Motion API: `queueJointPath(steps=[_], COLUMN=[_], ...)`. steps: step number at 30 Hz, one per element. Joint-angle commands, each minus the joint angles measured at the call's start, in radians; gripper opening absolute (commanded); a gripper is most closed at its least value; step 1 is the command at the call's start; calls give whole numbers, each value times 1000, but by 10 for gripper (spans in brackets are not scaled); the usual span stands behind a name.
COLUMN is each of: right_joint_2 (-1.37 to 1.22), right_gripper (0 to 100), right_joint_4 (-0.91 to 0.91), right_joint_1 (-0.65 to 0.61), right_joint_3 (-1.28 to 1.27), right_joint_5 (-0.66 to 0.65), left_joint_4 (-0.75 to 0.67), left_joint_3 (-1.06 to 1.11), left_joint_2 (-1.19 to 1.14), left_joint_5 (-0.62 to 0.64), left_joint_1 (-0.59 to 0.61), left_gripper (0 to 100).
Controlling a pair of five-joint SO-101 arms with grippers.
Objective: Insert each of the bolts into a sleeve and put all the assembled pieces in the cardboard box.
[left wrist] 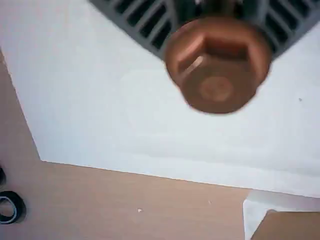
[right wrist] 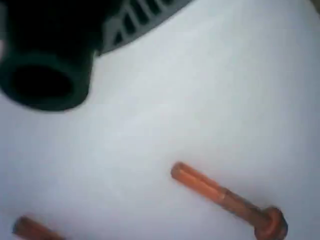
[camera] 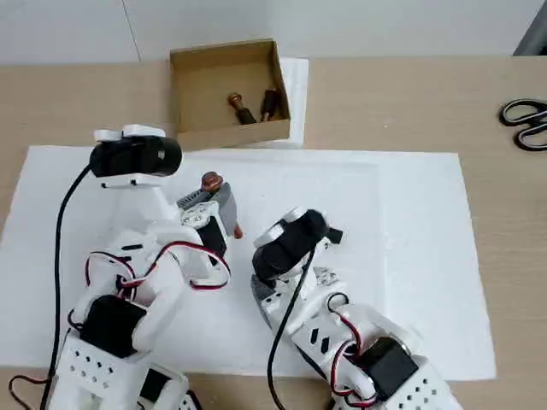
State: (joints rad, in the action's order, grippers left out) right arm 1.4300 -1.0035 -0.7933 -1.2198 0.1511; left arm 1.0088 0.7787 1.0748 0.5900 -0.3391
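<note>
- bolt [left wrist: 217, 65] with copper hex head held in left gripper [camera: 214, 202], fingers closed on it, over white paper sheet [camera: 402, 256]
- right gripper [camera: 323, 232] closed on black sleeve [right wrist: 47, 75], near the left gripper
- loose bolt [right wrist: 225, 197] lies flat on the sheet
- two assembled pieces [camera: 244, 109] inside cardboard box [camera: 190, 94]
- scissors [camera: 526, 124] well apart, on the bare table
</note>
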Motion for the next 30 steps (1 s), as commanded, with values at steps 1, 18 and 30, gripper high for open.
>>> queueJointPath(steps=[1,18,30], right_joint_2=[13,76,90], right_gripper=[3,3,3], right_joint_4=[39,39,39], right_joint_1=[-2,-2,1], right_joint_3=[9,6,12], right_joint_5=[-20,-20,-20], left_joint_4=[-31,-3,94], left_joint_3=[-7,-1,-4], left_joint_2=[26,20,26], left_joint_5=[11,61,57], left_joint_1=[-2,-120,-121], left_gripper=[5,5,5])
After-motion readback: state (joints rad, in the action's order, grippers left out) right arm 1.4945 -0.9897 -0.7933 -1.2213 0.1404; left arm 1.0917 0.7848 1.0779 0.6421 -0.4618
